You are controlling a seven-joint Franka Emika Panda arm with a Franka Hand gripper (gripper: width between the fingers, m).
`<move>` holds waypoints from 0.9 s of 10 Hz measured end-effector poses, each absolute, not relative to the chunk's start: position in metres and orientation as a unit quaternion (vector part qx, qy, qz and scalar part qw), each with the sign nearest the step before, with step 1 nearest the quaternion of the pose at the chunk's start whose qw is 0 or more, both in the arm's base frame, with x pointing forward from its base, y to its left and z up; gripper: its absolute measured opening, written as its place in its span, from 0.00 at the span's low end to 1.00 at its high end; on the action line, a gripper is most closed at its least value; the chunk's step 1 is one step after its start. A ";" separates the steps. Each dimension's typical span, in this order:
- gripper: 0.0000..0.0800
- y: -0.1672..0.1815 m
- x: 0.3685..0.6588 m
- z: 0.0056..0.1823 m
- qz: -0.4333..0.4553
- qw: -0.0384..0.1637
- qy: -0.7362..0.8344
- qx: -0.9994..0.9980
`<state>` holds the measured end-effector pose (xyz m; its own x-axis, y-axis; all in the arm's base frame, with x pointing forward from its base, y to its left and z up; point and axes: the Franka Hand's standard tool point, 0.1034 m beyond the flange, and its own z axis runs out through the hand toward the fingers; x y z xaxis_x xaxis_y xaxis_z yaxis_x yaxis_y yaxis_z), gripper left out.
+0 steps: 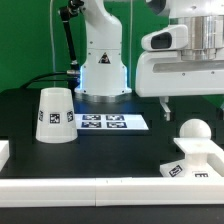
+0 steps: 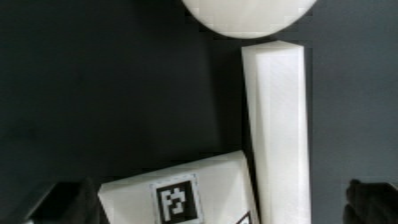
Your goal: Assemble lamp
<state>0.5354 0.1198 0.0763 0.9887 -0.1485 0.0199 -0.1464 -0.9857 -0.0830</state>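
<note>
The gripper point(image 2: 217, 205) hangs at the near right with fingers spread wide, holding nothing, above the base point(image 1: 190, 168). The bulb point(image 1: 195, 130) stands behind it. It is judged light, rigid and smooth, so grip below the round head. The shade point(image 1: 55, 115) stands well apart, left.

On the black counter point(image 1: 130, 150) we see the shade point(image 1: 55, 115) standing wide end down toward the exterior view's left. The marker board point(image 1: 105, 122) lies flat near it, at the middle. Toward the right the bulb point(image 1: 193, 130) stands upright, round head up, behind the square base point(image 1: 180, 170). The claw point(image 1: 193, 103) hangs just above the bulb; we see both dark fingers point(image 1: 165, 104).
</note>
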 end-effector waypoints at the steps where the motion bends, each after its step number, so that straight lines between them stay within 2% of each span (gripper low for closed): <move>1: 0.87 0.121 0.535 0.078 -0.020 0.043 0.100 -0.994; 3: 0.87 0.119 0.510 0.079 -0.011 0.051 0.190 -0.980; 4: 0.87 0.122 0.503 0.077 0.000 0.049 0.205 -0.978; 7: 0.87 0.127 0.486 0.063 -0.018 0.063 0.239 -0.969; 9: 0.87 0.125 0.486 0.064 -0.007 0.062 0.229 -0.971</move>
